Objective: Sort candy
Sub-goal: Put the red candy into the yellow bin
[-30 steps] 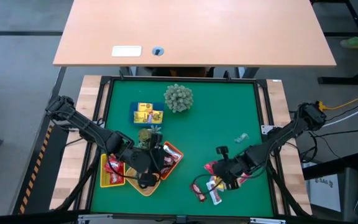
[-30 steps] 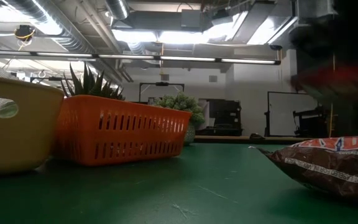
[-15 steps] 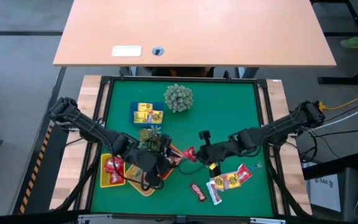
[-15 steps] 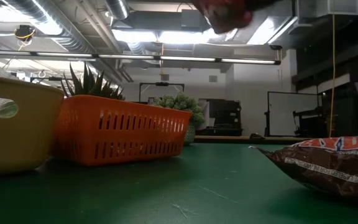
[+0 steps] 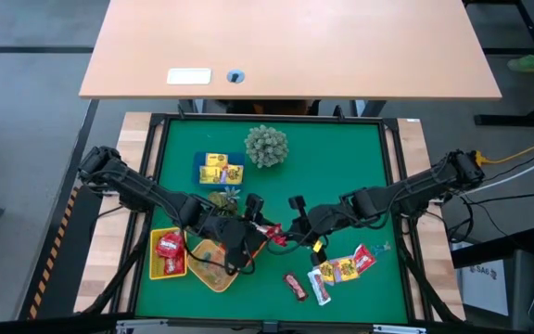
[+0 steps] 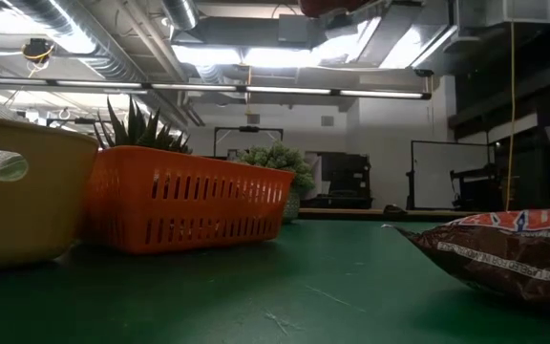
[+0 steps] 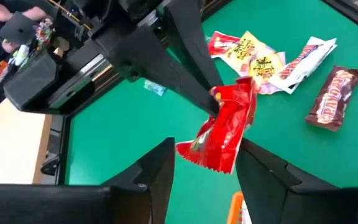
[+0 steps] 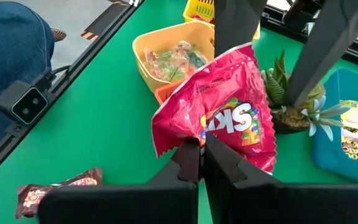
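Mid-table handover: the right gripper (image 5: 284, 236) pinches a red candy packet (image 7: 224, 127) between the left gripper's (image 7: 205, 167) partly open fingers, which likely must close next before release.

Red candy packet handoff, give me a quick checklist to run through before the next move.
1. Right hand shut on the red packet: ok.
2. Left hand open to receive: ok.
3. Packet between the left hand's fingers: ok, it hangs in the gap.
4. Left fingers touching the packet: cannot tell.
5. Packet clear of the green mat: ok, held in the air.
6. Orange tray free for a drop: cannot tell, its inside is hidden.
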Motion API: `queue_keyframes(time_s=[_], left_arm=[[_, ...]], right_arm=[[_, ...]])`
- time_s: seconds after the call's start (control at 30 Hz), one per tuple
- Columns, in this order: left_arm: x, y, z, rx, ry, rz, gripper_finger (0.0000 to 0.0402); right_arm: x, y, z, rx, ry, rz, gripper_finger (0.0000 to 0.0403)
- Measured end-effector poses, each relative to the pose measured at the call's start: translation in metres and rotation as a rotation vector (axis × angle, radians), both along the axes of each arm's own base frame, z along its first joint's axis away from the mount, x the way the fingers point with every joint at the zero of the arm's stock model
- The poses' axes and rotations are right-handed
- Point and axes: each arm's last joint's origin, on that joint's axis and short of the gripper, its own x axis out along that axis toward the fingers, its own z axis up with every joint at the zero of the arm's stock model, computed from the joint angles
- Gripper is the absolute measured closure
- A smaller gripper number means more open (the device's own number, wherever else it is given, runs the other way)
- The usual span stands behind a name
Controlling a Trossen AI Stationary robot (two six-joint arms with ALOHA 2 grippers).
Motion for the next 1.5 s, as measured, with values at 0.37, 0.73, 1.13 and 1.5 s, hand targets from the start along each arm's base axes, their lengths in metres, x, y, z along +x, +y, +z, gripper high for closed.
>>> queue_keyframes(time_s=[0.37,0.73,1.13,1.5], left_arm=[[0.000,0.000,0.000,-0.017,0.002,-0.019,0.0376],[0.000,-0.002,0.000,-0.040,0.011,-0.049,0.0400],[0.000,-0.001,0.000,-0.040,0.010,-0.049,0.0401],[-0.009,0.000,-0.011,-0.180,0.167,-0.013,0.0401]], right_arm=[[0.000,0.000,0.000,0.000,-0.002,0.000,0.0393],[0.000,0.001,0.000,0.016,0.003,0.021,0.0393],[0.000,0.001,0.000,0.025,0.007,0.034,0.0277],[-0.004,0.000,-0.004,0.016,0.062,0.026,0.0203]])
